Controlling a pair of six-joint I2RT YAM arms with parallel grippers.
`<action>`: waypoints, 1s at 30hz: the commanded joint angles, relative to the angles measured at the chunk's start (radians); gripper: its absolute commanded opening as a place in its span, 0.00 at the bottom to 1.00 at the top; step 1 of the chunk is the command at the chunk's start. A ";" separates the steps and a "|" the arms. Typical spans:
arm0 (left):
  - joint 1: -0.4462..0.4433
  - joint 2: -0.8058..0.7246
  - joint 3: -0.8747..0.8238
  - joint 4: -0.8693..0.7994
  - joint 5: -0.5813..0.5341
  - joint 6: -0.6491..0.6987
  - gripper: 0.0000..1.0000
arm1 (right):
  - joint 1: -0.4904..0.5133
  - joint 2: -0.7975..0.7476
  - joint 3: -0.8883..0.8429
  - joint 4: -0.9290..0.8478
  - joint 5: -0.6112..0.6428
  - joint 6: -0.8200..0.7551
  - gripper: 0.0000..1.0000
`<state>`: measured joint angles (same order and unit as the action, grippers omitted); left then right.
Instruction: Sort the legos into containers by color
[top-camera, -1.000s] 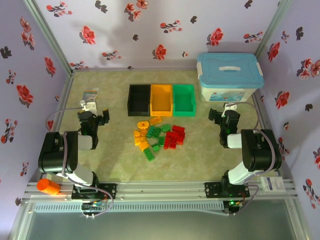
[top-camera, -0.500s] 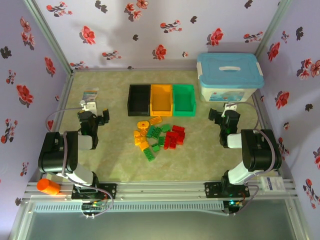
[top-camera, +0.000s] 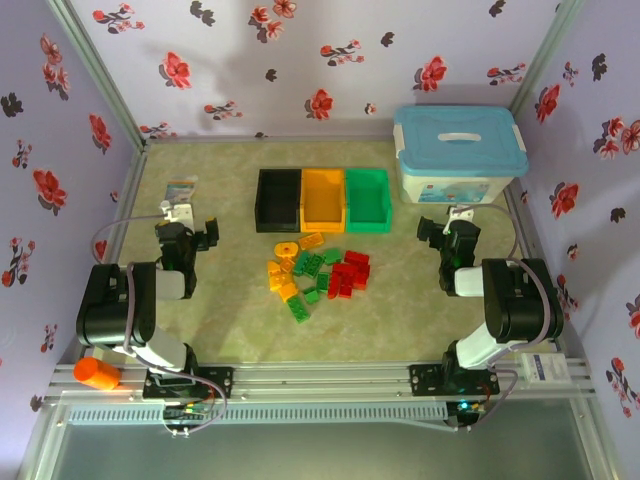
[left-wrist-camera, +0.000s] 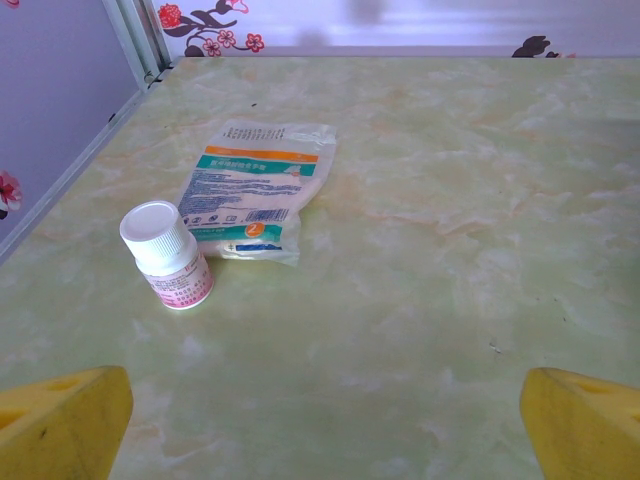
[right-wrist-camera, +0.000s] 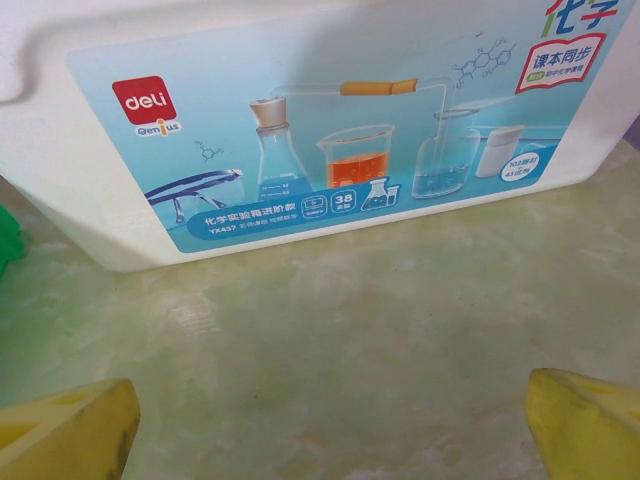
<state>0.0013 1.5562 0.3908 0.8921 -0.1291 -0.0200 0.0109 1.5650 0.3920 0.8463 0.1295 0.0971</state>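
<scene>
Several legos (top-camera: 318, 272) in red, orange-yellow and green lie in a loose pile at the table's middle. Behind them stand the containers in a row: black (top-camera: 278, 198), orange (top-camera: 322, 197) and green (top-camera: 367, 197). My left gripper (top-camera: 188, 232) rests left of the pile, folded back over its arm. In the left wrist view the left gripper (left-wrist-camera: 325, 430) is open over bare table, its yellow fingertips (left-wrist-camera: 60, 425) far apart. My right gripper (top-camera: 445, 230) sits right of the pile. In the right wrist view the right gripper (right-wrist-camera: 325, 430) is open with nothing between its fingers.
A large white box with a light-blue lid (top-camera: 460, 155) stands at the back right, its label (right-wrist-camera: 300, 120) close ahead of the right gripper. A small white-capped bottle (left-wrist-camera: 166, 256) and a flat packet (left-wrist-camera: 257, 187) lie ahead of the left gripper. An orange cylinder (top-camera: 97, 372) sits by the left base.
</scene>
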 joint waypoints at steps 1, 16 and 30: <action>0.008 -0.012 0.002 -0.005 0.006 -0.006 1.00 | -0.006 -0.005 0.010 0.013 -0.008 -0.008 0.99; -0.207 -0.395 0.289 -0.728 -0.365 -0.181 1.00 | 0.065 -0.452 0.250 -0.813 0.260 0.375 0.99; -0.591 -0.363 0.389 -1.171 -0.185 -0.431 0.98 | 0.202 -0.406 0.391 -1.080 -0.083 0.374 0.99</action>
<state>-0.5545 1.1744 0.7704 -0.1650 -0.3767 -0.3523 0.1688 1.1507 0.7307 -0.1474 0.0704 0.4725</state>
